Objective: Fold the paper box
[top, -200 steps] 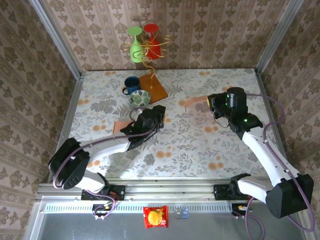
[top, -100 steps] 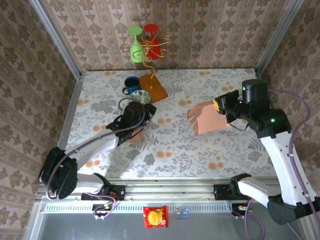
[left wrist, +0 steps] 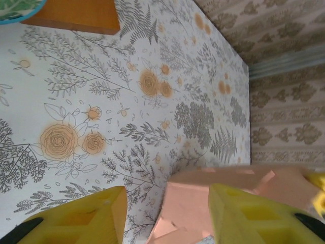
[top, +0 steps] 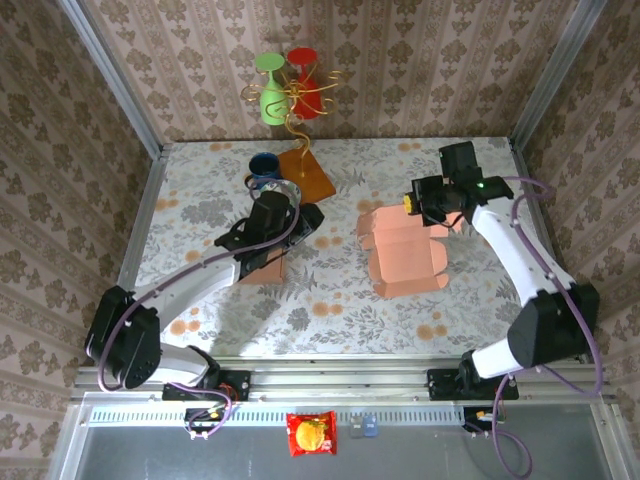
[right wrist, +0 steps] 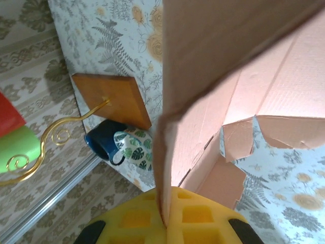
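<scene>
Top external: paper box (top: 405, 255) is spread open over the counter (top: 330, 310), hanging off the right fingers (right wrist: 198, 218), which are clenched on one edge of the sheet. Left fingers (left wrist: 254, 213) are parted and grasp nothing; the box shows between and beyond them, nearer one finger.

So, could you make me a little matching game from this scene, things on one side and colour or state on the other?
Things:
1. paper box
2. mug
3. wooden board
4. right gripper

Descriptions:
a. dark blue
b. shut on an edge of card
c. salmon pink
d. brown, holding up the gold wire stand

Pairs: 1-c, 2-a, 3-d, 4-b
</scene>
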Robot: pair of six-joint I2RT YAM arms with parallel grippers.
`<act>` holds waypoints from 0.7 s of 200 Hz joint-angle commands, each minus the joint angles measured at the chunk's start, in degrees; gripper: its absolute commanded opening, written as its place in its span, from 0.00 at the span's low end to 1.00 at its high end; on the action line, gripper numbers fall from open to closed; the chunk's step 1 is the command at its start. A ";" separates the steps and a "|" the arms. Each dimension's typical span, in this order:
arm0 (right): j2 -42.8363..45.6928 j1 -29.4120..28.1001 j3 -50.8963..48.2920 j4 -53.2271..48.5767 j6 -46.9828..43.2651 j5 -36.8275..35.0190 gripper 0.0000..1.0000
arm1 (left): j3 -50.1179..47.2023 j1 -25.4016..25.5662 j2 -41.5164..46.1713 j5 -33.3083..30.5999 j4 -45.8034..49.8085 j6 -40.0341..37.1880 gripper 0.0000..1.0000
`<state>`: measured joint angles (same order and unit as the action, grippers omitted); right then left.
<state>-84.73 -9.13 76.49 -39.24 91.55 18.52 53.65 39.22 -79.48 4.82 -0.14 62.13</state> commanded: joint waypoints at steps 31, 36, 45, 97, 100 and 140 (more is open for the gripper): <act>-3.49 0.42 -3.46 14.58 -0.09 3.62 0.00 | 3.59 0.47 -3.84 5.64 1.33 -16.37 0.47; -4.00 0.50 -4.09 16.03 -0.31 4.14 0.00 | 3.50 0.47 -4.23 5.99 0.85 -17.01 0.47; -4.60 0.59 -5.36 19.42 -0.97 4.86 0.00 | 3.43 0.29 -4.82 6.40 0.43 -17.89 0.46; -7.73 0.35 -9.97 33.10 -12.67 10.50 0.00 | -1.20 -3.51 -5.92 11.09 -5.19 -16.95 0.41; -7.81 0.38 -10.01 33.08 -13.53 10.75 0.00 | -1.47 -3.70 -5.68 11.18 -5.15 -17.27 0.41; -8.91 0.16 -15.99 38.13 -18.88 14.79 0.00 | -5.14 -6.36 -3.23 11.96 -3.38 -21.03 0.39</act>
<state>-92.66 -8.84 64.79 -7.57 77.97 28.91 50.63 34.35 -85.41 14.74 -3.31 44.66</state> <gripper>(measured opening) 0.066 0.402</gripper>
